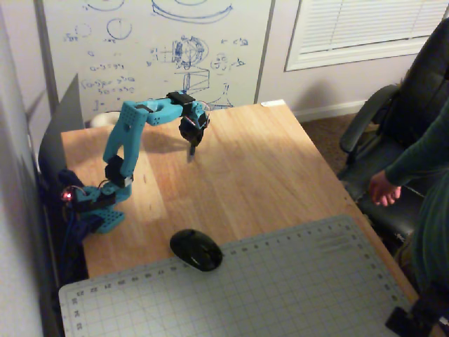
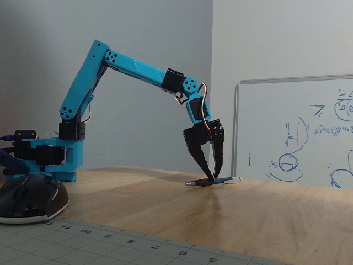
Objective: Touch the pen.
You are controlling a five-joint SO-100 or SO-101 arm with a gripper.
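Gripper (image 2: 212, 179) shut, tips down at the pen (image 2: 213, 181) lying flat on the tabletop (image 2: 165, 204), long axis crosswise beneath the tips, seemingly touching already, though contact unclear.

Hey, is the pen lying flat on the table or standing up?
Lying flat. In a fixed view from the side, the pen rests lengthwise on the wooden table, with the gripper pointing down, its fingertips at the pen.
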